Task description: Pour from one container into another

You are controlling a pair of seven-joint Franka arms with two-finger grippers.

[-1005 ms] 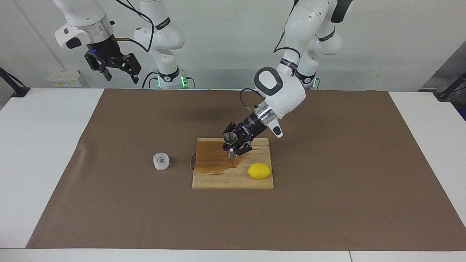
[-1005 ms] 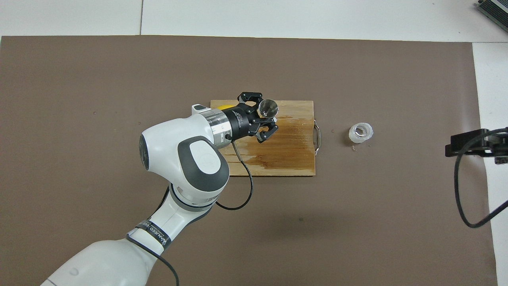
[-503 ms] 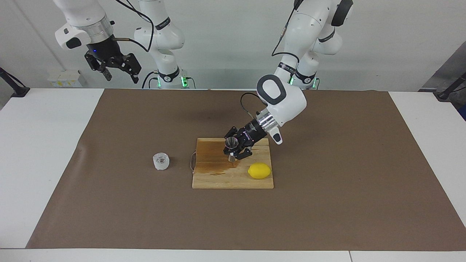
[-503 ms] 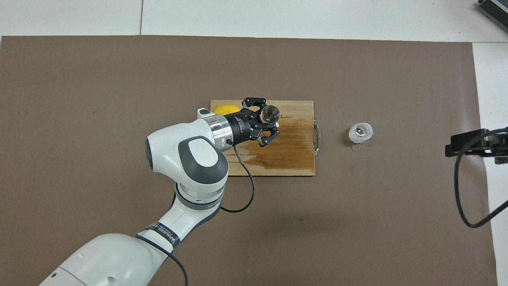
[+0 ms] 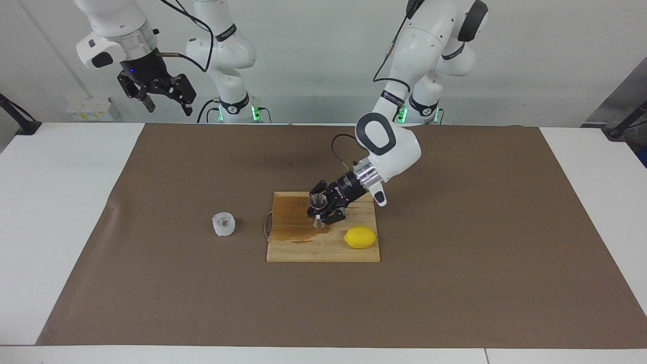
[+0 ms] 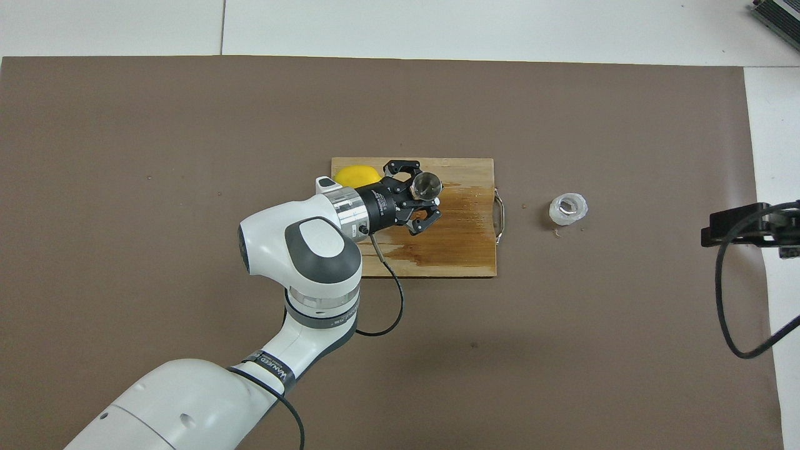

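Observation:
The steel hourglass jigger [image 5: 317, 203] [image 6: 427, 184] stands upright with its mouth up, and my left gripper [image 5: 323, 211] [image 6: 421, 195] is shut on its waist. Its foot is at the wet patch of the wooden cutting board [image 5: 303, 248] [image 6: 465, 253]; I cannot tell whether it touches. The small clear cup [image 5: 224, 224] [image 6: 568, 208] stands alone on the brown mat, beside the board's handle toward the right arm's end. My right gripper [image 5: 163, 102] [image 6: 744, 226] waits open, high in the air by its own base, holding nothing.
A yellow lemon [image 5: 360, 237] [image 6: 352, 174] lies on the board's corner toward the left arm's end, close to the left wrist. A metal handle [image 5: 267, 224] sticks out of the board toward the cup. The brown mat [image 5: 455, 283] covers most of the white table.
The left arm has lowered the jigger toward the board and shifted it slightly, keeping it upright. The right arm and the clear cup have not moved.

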